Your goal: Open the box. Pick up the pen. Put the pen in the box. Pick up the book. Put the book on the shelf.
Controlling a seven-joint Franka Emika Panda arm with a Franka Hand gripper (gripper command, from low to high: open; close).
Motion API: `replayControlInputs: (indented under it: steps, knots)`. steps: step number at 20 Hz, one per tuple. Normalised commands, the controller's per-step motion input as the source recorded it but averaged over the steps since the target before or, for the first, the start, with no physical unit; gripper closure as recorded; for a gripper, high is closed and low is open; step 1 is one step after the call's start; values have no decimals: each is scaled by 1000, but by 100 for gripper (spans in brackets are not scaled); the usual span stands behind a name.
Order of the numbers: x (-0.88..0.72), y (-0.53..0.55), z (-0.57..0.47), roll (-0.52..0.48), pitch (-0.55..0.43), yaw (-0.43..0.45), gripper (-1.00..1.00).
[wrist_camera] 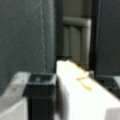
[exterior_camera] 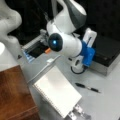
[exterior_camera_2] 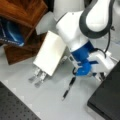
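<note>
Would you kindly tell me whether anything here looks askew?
The book sits tilted, propped on a metal stand rather than flat. The pen lies loose on the table; the box looks partly open, with the end effector beside its edge.

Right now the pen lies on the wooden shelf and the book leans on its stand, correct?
No: the pen lies on the grey tabletop, not the shelf, as both front views show; the book does lean on its stand. The hand hangs nearby.

Black-lidded box (exterior_camera: 107,51) partly open, black pen (exterior_camera: 87,88) flat on table, white spiral book (exterior_camera: 57,91) propped tilted, reddish-brown shelf (exterior_camera: 13,93) beside it
</note>
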Motion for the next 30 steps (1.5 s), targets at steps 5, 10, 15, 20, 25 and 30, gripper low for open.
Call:
replayControlInputs:
  steps: [5, 10, 15, 20, 25, 30]
  knots:
    - [249, 223, 442, -280, 41, 234, 100]
    - [209, 149, 450, -115, 15, 184, 100]
    - [192, 99, 374, -71, 41, 155, 100]
    - [206, 57, 360, -7, 64, 88, 100]
    - [246, 37, 331, 86, 44, 34, 100]
    - [258, 84, 387, 161, 83, -9, 100]
